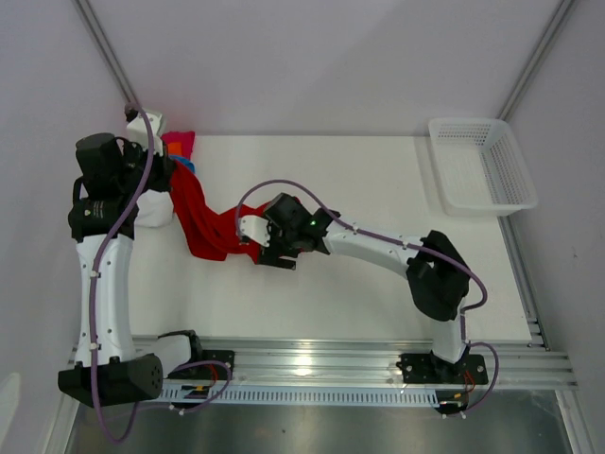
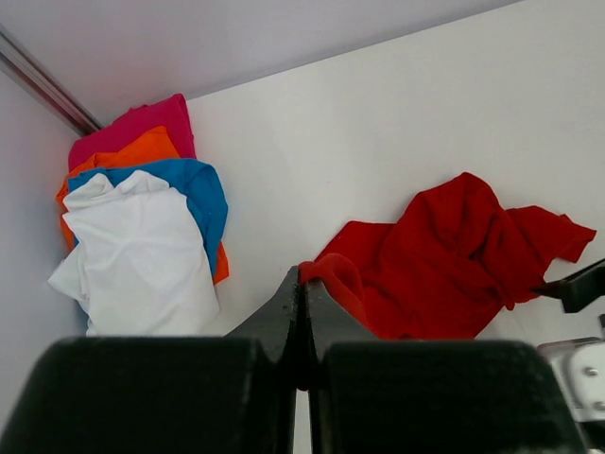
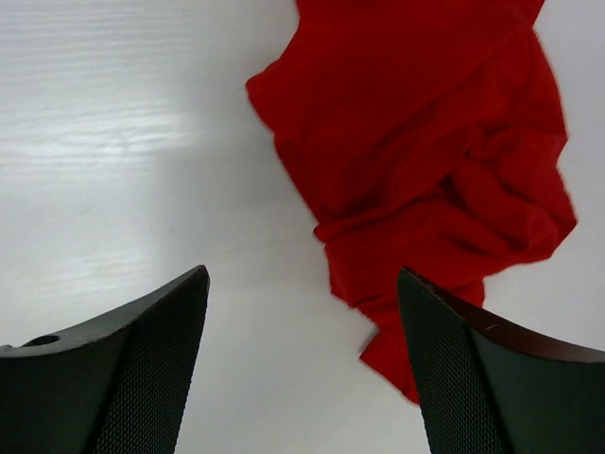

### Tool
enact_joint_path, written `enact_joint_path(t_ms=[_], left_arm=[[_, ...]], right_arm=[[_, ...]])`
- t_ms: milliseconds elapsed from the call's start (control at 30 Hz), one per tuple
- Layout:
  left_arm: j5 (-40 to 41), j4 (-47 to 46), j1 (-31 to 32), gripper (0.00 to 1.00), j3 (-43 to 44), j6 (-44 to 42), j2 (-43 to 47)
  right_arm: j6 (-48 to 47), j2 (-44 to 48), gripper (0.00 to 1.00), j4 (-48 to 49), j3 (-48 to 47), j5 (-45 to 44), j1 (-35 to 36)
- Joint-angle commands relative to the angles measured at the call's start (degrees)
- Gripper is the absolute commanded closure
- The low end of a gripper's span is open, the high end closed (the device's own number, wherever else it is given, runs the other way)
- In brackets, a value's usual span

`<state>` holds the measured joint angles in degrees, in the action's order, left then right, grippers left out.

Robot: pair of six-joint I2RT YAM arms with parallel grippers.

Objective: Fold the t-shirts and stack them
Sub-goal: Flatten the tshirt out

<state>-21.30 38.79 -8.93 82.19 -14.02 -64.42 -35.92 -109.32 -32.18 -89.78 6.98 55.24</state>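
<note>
Seems to be pinching a hem of the red t-shirt in the left hand, pressed tight together, though hard to confirm behind the tips. Hovering the right hand, spread wide and empty, just off the red t-shirt's crumpled end, over the worktop. Heaped just beside the red t-shirt: white t-shirt, blue t-shirt, orange t-shirt, pink t-shirt. Could slip from that thin pinch under a hard pull; could catch one layer only on closing, bunching the fold. No brand, label or writing to read.
</note>
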Motion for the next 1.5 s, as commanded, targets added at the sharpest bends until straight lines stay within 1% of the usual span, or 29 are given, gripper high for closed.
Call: enact_joint_path(t_ms=[0,100,233,367,467,567,633,700,833,1000,1267,1333,1367,1400,1467], left_arm=[[-0.4,0.0,-0.6,1.00,2.0,-0.5,1.3],[0.0,-0.2,-0.7,1.00,1.1,-0.7,1.9],[-0.1,-0.6,-0.7,1.00,0.3,-0.5,2.2],[-0.1,-0.7,-0.7,1.00,-0.2,-0.6,2.3],[-0.2,-0.8,-0.7,1.00,-0.5,-0.7,2.2],[-0.1,-1.0,-0.7,1.00,-1.0,-0.9,2.2],[-0.1,-1.1,-0.7,1.00,-1.4,-0.9,2.2],[-0.2,-1.3,-0.7,1.00,-1.8,-0.9,2.1],[-0.1,-1.3,-0.7,1.00,-2.3,-1.2,2.4],[-0.1,-1.5,-0.7,1.00,-2.8,-1.4,2.8],[-0.1,-1.3,-0.7,1.00,-3.4,-1.7,3.7],[0.0,-1.1,-0.7,1.00,-3.0,-2.0,4.0],[0.0,-1.1,-0.7,1.00,-3.4,-2.0,4.1],[0.1,-1.0,-0.7,1.00,-3.4,-2.1,4.2],[0.0,-1.0,-0.7,1.00,-3.6,-2.1,4.3]], right_arm=[[-3.7,-3.1,0.18,13.3,0.5,-10.6,1.7],[-4.1,-5.1,0.19,18.9,0.1,-12.1,1.8],[-3.1,-6.0,0.19,19.4,-0.8,-7.7,2.8],[-5.7,-7.8,0.20,22.0,1.0,-10.1,6.0],[-5.3,-9.2,0.21,21.0,0.1,-9.4,6.9],[-3.6,-10.6,0.20,17.3,-3.1,-7.7,7.3],[-1.9,-11.4,0.19,13.7,-6.1,-3.8,7.6],[-1.1,-11.9,0.19,11.9,-7.5,-2.4,7.9],[-2.0,-12.3,0.23,12.8,-6.9,-4.4,8.6],[-3.8,-12.2,0.26,15.0,-4.6,-9.0,8.6],[-5.7,-14.1,0.26,18.7,-2.4,-13.9,7.6],[-5.4,-15.0,0.28,18.5,-3.1,-13.8,6.6],[-5.1,-15.2,0.31,18.2,-3.4,-13.7,6.4],[-4.6,-15.6,0.42,17.4,-3.7,-13.1,6.2],[-4.2,-15.7,0.59,16.5,-5.0,-12.6,5.6]])
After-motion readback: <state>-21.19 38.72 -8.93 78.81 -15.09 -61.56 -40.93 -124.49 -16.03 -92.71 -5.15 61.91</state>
